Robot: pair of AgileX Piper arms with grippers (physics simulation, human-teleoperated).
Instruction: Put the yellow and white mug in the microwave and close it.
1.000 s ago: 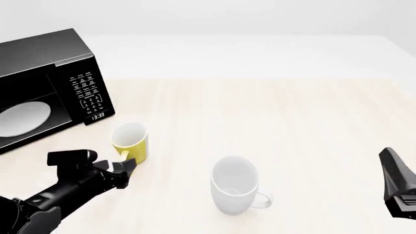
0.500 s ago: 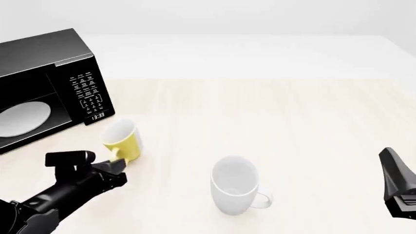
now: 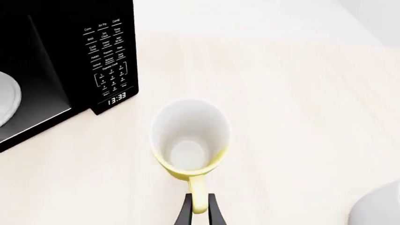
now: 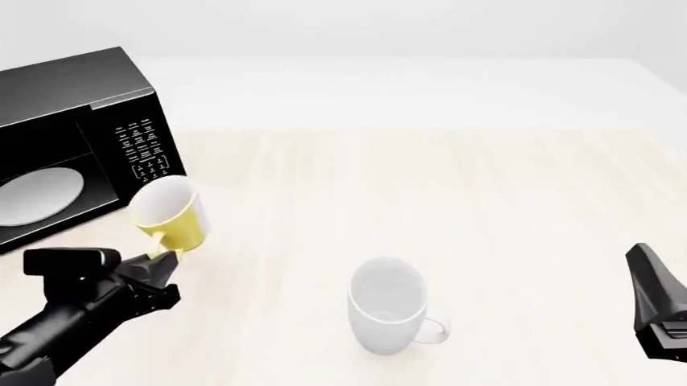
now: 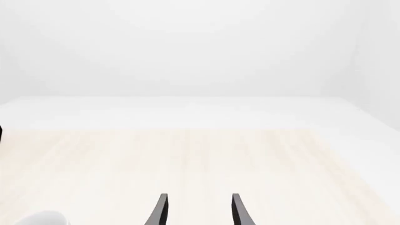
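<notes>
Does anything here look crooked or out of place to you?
Only the yellow and white mug: it hangs tilted above the table, mouth leaning toward the microwave, held by its handle in the left gripper. The white mug stands upright. Nothing looks spilled or broken.

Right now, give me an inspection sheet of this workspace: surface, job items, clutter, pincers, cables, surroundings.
Surface: pale wood-grain table.
Job's things: small yellow mug with white inside, tilted, off the table, held by its handle; large black boxy microwave, cavity open, white round turntable plate visible, door not in view.
Clutter: larger all-white mug, upright, nearer than the yellow one.
Grippers: left pincer shut on the yellow handle; right pincer open, holding nothing.
Cables: nothing seen.
Surroundings: plain white backdrop.
</notes>
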